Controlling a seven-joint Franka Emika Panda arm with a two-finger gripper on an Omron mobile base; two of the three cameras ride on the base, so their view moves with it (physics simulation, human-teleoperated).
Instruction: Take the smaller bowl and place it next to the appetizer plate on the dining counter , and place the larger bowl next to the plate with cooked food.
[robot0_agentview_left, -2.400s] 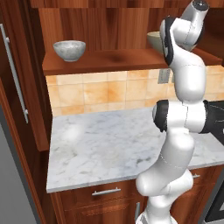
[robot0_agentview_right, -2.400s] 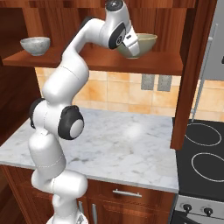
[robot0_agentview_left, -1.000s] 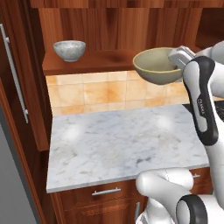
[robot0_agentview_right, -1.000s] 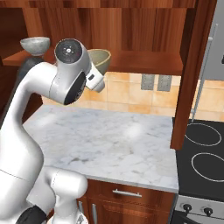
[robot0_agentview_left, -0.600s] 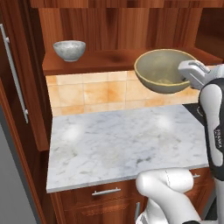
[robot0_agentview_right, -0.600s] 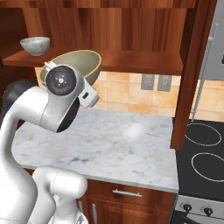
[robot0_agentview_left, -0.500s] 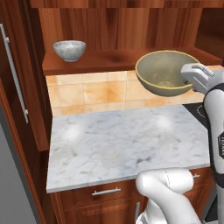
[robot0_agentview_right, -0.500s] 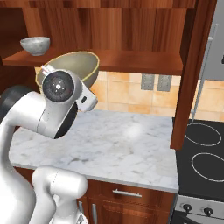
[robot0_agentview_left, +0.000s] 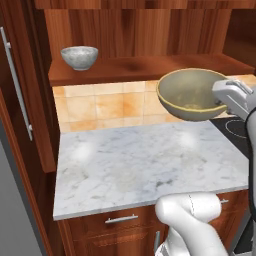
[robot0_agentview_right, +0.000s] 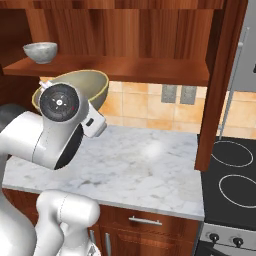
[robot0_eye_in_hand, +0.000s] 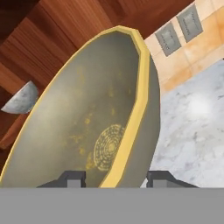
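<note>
The larger bowl (robot0_agentview_left: 192, 94), olive-beige with a thin yellow rim, hangs in the air above the marble worktop (robot0_agentview_left: 145, 165), tilted toward me. My gripper (robot0_eye_in_hand: 114, 178) is shut on its rim, one finger inside and one outside the wall (robot0_eye_in_hand: 103, 131). In the right base view the larger bowl (robot0_agentview_right: 85, 87) shows behind my hand. The smaller bowl (robot0_agentview_left: 79, 57), mottled grey-white, stands upright on the wooden shelf (robot0_agentview_left: 140, 67) at the far left; the smaller bowl (robot0_agentview_right: 40, 52) also sits at the shelf's left end in the right base view and peeks in as the smaller bowl (robot0_eye_in_hand: 22, 99) in the hand view. The appetizer plate and dining counter are out of view.
Orange tiles (robot0_agentview_left: 110, 105) back the worktop. A tall wooden cabinet (robot0_agentview_left: 20, 100) with a long handle stands at the left. A black stovetop (robot0_agentview_right: 232, 175) lies to the right past a wooden post (robot0_agentview_right: 220, 85). Wall sockets (robot0_agentview_right: 175, 94) sit on the tiles.
The arm has carried the larger bowl off the shelf, down and out over the worktop, and it keeps drifting slightly. The smaller bowl has stayed in place.
</note>
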